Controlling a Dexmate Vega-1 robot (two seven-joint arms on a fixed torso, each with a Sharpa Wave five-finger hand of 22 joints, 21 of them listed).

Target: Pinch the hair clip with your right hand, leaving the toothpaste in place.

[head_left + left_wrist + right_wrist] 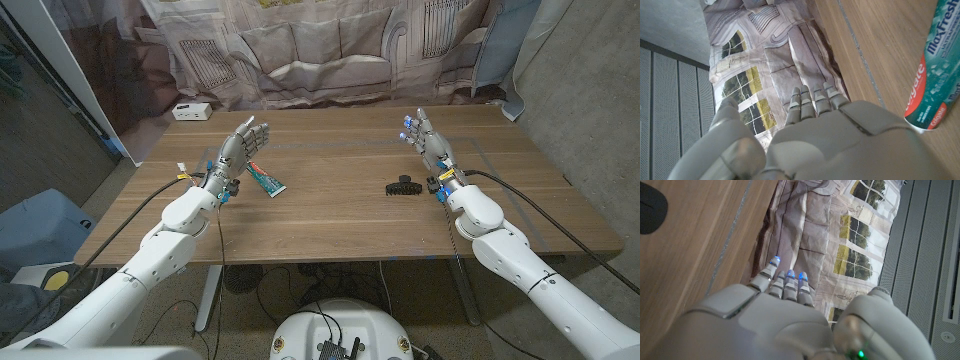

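- The wooden table (330,205) carries no container; a black hair clip (403,185) and a Colgate MaxFresh toothpaste tube (266,180) lie directly on the bare wood, well apart from each other.
- The hair clip is at about 3 o'clock from the toothpaste tube, just beside the right wrist and free of any finger.
- In the right wrist view only a dark rounded piece of the hair clip (651,210) shows, cut off by the frame edge, so its form is hard to make out there.
- In the left wrist view the toothpaste tube (935,75) is also cut by the edge; only its flat red and green end and part of the lettering are readable.
- A small white box (191,111) sits near the far left corner of the table, at about 11 o'clock from the tube; its details are too small to read.
- The right hand (428,142) is raised above the table at about 1 o'clock from the clip, its fingers (785,282) extended and spread, holding nothing.
- The left hand (240,150) is raised near the tube, fingers (810,102) extended and a little apart, gripping nothing.
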